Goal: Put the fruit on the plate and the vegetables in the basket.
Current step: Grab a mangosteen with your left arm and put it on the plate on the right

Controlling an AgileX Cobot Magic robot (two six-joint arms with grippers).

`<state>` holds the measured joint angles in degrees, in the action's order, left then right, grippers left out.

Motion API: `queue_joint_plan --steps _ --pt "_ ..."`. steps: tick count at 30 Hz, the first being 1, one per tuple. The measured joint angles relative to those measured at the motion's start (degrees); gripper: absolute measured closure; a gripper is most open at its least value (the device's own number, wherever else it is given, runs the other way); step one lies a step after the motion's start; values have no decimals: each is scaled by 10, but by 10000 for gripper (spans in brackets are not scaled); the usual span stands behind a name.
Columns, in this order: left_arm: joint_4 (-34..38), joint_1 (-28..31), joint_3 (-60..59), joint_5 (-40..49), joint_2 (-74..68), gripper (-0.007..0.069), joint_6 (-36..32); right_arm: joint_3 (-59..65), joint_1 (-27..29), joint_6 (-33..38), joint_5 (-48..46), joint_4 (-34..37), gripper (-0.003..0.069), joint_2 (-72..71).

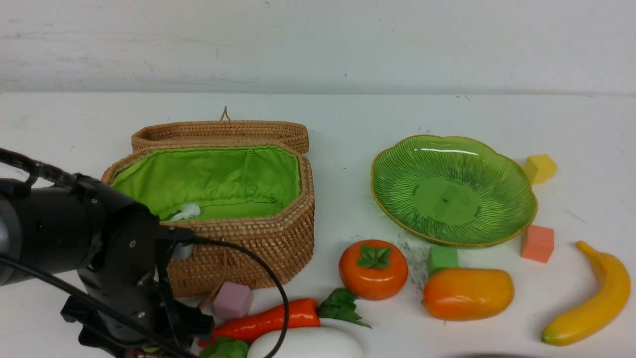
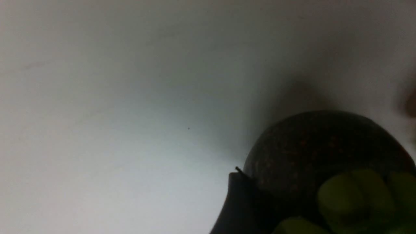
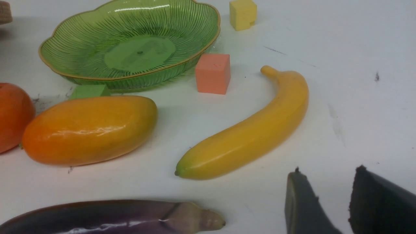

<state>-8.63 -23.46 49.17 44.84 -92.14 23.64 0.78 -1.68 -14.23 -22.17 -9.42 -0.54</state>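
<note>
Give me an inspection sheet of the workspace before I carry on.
Surface: white table, dark scuffs near the plate.
Job's things: plate empty; basket open, only a white tuft seen inside; persimmon, mango, banana, carrot, radish, eggplant on the table; mangosteen at the left gripper.
Clutter: yellow cube, orange cube, green cube, purple cube on the table.
Grippers: right gripper open, empty; left gripper's one visible finger beside the mangosteen, state unclear.
Cables: black cable from the left arm loops across carrot and radish.
Surroundings: white wall; nothing else seen.
</note>
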Motion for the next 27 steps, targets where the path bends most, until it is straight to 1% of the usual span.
queue_joint_plan --steps 5,10,15,20,25,27 --pt "0 0 1 8 0 67 -1 0 0 0 0 0 414 0" --pt "1 0 1 27 25 67 -19 0 0 0 0 0 414 0" --pt "6 0 1 57 92 67 -26 0 0 0 0 0 414 0" --pt "30 0 8 121 180 67 -45 0 0 0 0 0 414 0" --pt "41 -1 63 171 237 67 -68 0 0 0 0 0 414 0" --pt "44 -1 118 185 251 67 -78 0 0 0 0 0 414 0"
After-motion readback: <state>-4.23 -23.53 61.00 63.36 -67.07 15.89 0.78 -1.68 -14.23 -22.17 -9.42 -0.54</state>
